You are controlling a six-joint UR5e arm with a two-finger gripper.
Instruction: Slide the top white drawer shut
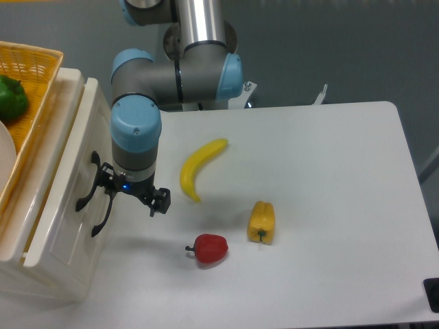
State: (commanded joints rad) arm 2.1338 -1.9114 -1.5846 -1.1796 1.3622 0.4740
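Top white drawer (65,185): left edge of the surface (309,205), pulled out only slightly, black handle facing right.
Gripper (130,195): pressed against the drawer front at the handle; jaws spread, grasping nothing.
Surface items: banana (199,166), yellow pepper (261,221), red pepper (209,248), all apart.
Basket (31,68): on the cabinet, holding a green pepper (12,97).

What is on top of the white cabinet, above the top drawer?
A yellow wicker basket stands on the cabinet. Inside it, a green pepper and the edge of something white show. The rest of the basket is cut off by the picture's edge.
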